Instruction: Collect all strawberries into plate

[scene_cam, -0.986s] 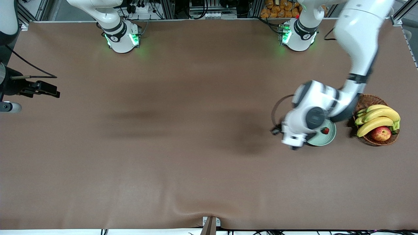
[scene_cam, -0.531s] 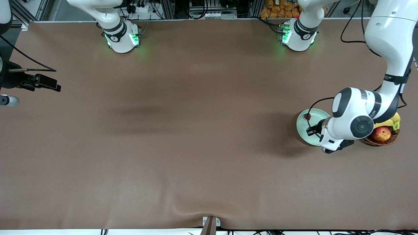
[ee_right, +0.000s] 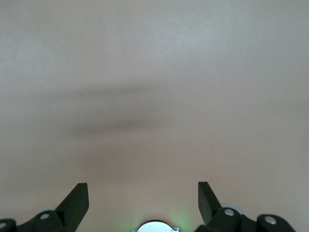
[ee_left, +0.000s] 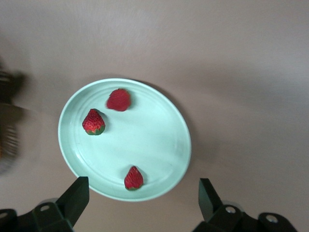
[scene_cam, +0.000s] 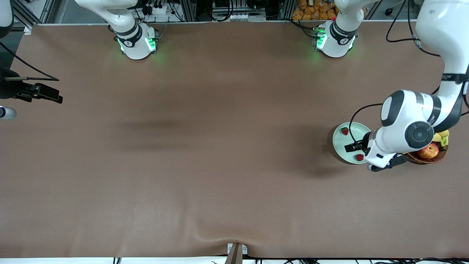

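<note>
Left wrist view: strawberries [ee_left: 94,122] on plate [ee_left: 164,145] beneath open left end effector [ee_left: 140,195]

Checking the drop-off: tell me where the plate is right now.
The plate sits on the table toward the left arm's end, beside the fruit basket, under the open left gripper, with three strawberries on it.

Even, diffuse overhead light; soft shadows streak my table [scene_cam: 205,176]. Beneath my spread jaws, the plate [ee_left: 164,159] stays sharp; frame edge smears.
</note>
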You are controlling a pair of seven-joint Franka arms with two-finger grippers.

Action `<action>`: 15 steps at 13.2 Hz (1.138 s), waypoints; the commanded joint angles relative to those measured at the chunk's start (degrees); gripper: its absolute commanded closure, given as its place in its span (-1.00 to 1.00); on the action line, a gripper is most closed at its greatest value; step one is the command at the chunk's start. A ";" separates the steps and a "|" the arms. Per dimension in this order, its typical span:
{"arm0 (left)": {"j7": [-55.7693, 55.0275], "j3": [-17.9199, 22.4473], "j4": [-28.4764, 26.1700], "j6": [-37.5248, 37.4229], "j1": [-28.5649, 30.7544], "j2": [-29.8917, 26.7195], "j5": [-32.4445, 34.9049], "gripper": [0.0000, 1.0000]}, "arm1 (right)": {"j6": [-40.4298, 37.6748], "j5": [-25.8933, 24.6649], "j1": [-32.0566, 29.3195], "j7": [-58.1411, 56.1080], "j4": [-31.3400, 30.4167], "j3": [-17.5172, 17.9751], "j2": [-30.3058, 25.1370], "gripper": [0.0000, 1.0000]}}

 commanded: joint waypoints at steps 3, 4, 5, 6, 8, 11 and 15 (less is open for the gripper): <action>0.24 -5.95 9.67 -13.67 0.30 -8.66 -0.04 -1.00 | -0.61 -0.86 0.26 0.52 0.02 0.18 -0.69 -1.00; 0.41 -6.57 11.79 -16.66 0.30 -9.45 -0.30 -1.00 | -0.69 -0.85 0.26 0.52 0.02 0.18 -0.69 -1.00; 1.11 -6.84 14.51 -18.60 0.30 -10.42 -0.47 -1.00 | -0.69 -0.85 0.17 0.52 0.02 0.18 -0.60 -1.00; 2.42 -6.84 16.36 -20.19 0.38 -11.21 -1.08 -1.00 | -0.69 -0.85 0.26 0.52 0.02 0.18 -0.60 -1.00; 4.63 -6.58 19.97 -22.65 0.47 -12.88 -3.19 -1.00 | -0.69 -0.85 0.17 0.44 0.02 0.18 -0.51 -1.00; 5.25 -6.58 21.74 -23.81 1.00 -14.56 -6.88 -1.00 | -0.61 -0.94 0.26 0.43 -0.07 0.18 -0.34 -1.00; 13.49 10.32 20.86 -24.33 -10.20 -19.12 -12.94 -1.00 | -0.52 -0.94 0.35 0.52 -0.07 0.18 -0.34 -1.00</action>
